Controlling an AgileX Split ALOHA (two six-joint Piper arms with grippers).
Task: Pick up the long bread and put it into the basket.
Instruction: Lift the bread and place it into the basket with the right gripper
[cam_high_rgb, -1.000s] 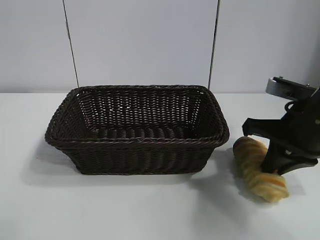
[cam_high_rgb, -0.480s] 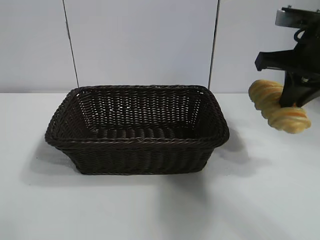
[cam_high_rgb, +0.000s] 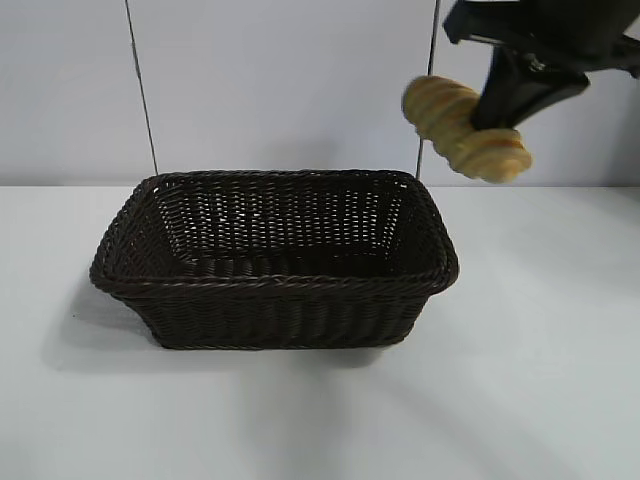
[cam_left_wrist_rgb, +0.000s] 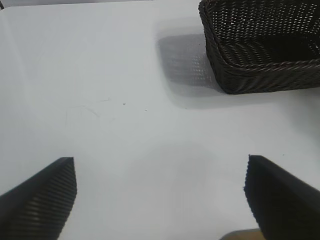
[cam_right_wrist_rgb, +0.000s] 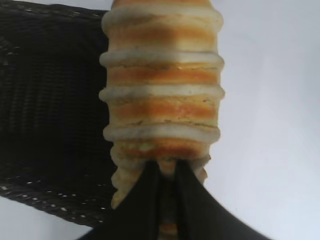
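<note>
The long bread (cam_high_rgb: 462, 130), golden with orange-brown ridges, hangs high in the air just above and right of the basket's right end. My right gripper (cam_high_rgb: 497, 118) is shut on it, pinching it near the middle; in the right wrist view the ridged loaf (cam_right_wrist_rgb: 162, 85) sticks out past the black fingertips (cam_right_wrist_rgb: 145, 192). The dark brown wicker basket (cam_high_rgb: 110, 260) stands on the white table, nothing visible inside it. My left gripper (cam_left_wrist_rgb: 160, 200) hangs open over bare table, away from the basket (cam_left_wrist_rgb: 260, 75), and is out of the exterior view.
White tabletop (cam_high_rgb: 520, 400) surrounds the basket on all sides. A pale wall with two thin dark vertical lines (cam_high_rgb: 140, 90) stands behind it.
The right gripper has lifted the long bread from the table right of the basket, carrying it up and leftward toward the basket's right end. The left gripper has stayed put.
</note>
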